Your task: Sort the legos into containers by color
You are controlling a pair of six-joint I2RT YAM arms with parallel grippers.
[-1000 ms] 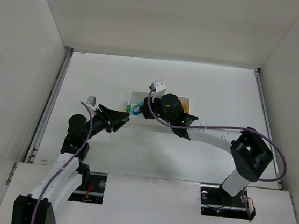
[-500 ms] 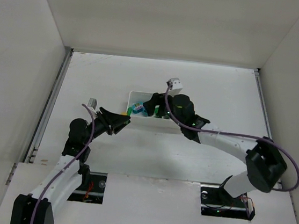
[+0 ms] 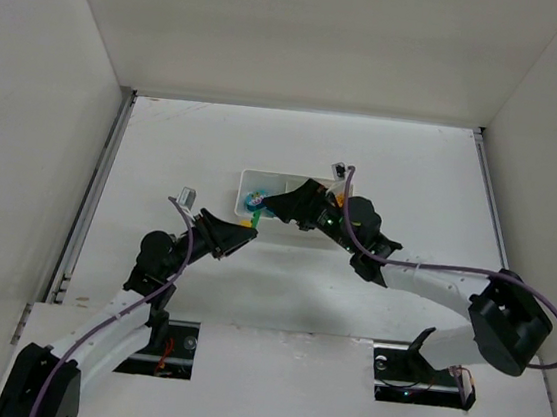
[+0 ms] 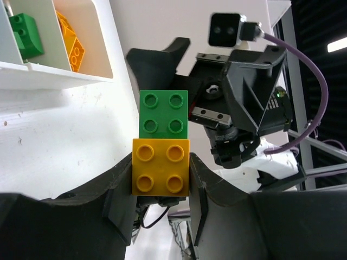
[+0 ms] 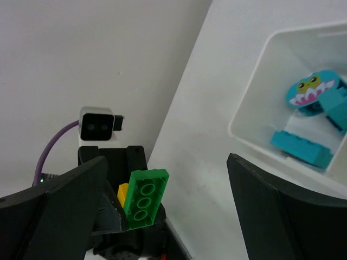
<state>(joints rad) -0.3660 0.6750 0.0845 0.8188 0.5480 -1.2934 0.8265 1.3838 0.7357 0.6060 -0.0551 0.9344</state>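
Note:
My left gripper (image 4: 161, 160) is shut on a yellow lego (image 4: 161, 167) that is stuck to a longer green lego (image 4: 163, 114). The pair (image 3: 253, 223) is held just in front of the white containers (image 3: 262, 178). My right gripper (image 5: 166, 163) stands wide open, facing the left one. The green lego (image 5: 144, 199) points up between its spread fingers (image 5: 271, 211) without touching them. In the top view the right gripper (image 3: 275, 205) hovers over the tray's front left corner. Teal legos (image 5: 303, 146) lie in one compartment, a green one (image 4: 24, 33) and an orange one (image 4: 70, 43) in the others.
White walls close in the table (image 3: 414, 164) on the left, back and right. The left arm's wrist camera block (image 4: 226, 28) and its purple cable (image 4: 303, 59) hang close above the held legos. Both arm bases sit at the near edge.
The right gripper has opened wide and swung from over the tray toward the left gripper. The left gripper has shifted slightly right and nearer, still holding the legos.

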